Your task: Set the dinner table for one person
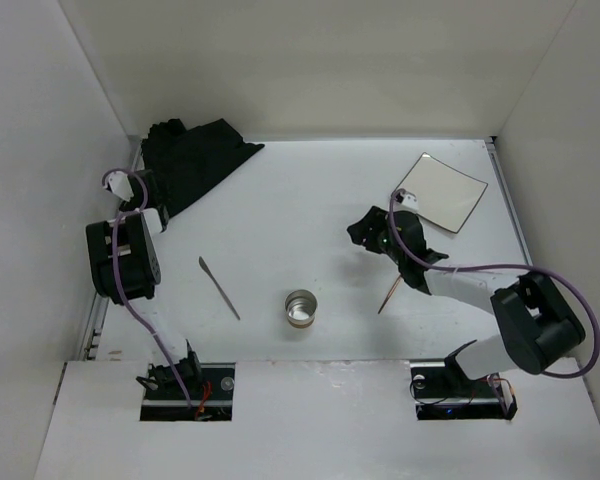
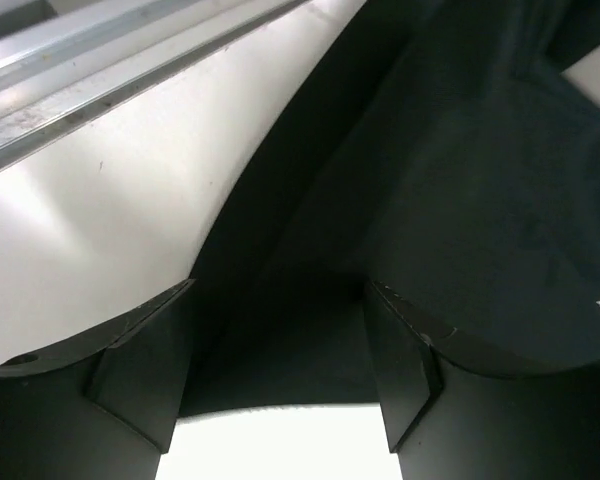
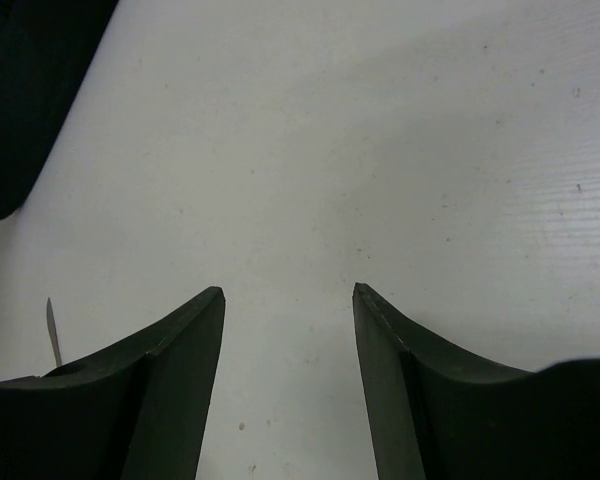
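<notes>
Top external: black cloth on dinner table

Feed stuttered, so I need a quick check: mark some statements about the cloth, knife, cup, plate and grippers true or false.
1. The cloth lies bunched in the far left corner. True.
2. The right gripper holds the knife. False: it is open and empty; the knife lies on the table.
3. The cup stands on the plate. False: it stands on the table, apart from the plate.
4. The left gripper is open over the cloth. True.
</notes>
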Motion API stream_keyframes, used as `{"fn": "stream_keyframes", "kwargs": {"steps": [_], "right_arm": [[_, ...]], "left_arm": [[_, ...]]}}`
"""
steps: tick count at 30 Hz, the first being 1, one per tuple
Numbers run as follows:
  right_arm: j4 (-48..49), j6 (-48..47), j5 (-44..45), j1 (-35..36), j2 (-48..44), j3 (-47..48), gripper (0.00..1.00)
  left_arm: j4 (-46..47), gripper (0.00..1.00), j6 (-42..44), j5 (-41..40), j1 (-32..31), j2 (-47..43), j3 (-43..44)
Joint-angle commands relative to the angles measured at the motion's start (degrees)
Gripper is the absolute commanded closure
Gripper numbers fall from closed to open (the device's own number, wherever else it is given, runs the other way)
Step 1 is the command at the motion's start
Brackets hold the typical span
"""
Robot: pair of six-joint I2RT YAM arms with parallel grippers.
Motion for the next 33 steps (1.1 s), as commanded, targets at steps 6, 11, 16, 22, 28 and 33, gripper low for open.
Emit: {"fn": "stream_keyframes", "kwargs": {"steps": [6, 11, 16, 22, 28, 33], "right_arm": [[2.50, -1.18, -0.68, 2.30, 0.80, 2.95, 0.40], [2.24, -1.27, -0.59, 2.30, 0.53, 2.77, 0.40], [2.15, -1.27, -0.59, 2.21, 0.53, 2.60, 0.40], [2.06, -1.36, -0.06, 0.54, -1.22, 1.54, 0.40], [2.06, -1.53, 0.11, -0.60, -2.19, 0.84, 0.40], [2.15, -1.62, 0.20, -0.95, -1.84, 0.84, 0.40]], "left_arm": [[-1.31, 0.62, 2.10, 4.89, -0.57, 4.80, 5.28], [1.83, 0.82, -0.17, 9.28, -5.48, 4.81, 2.04], [6.76, 0.86, -2.99, 9.99, -16.54, 4.02, -1.75], [10.28, 0.87, -8.79, 11.84, -29.73, 4.81, -3.42], [11.08, 0.87, -12.22, 9.64, -39.85, 2.61, -4.74], [9.76, 0.69, -12.67, 7.27, -44.86, -0.19, -5.53]]}}
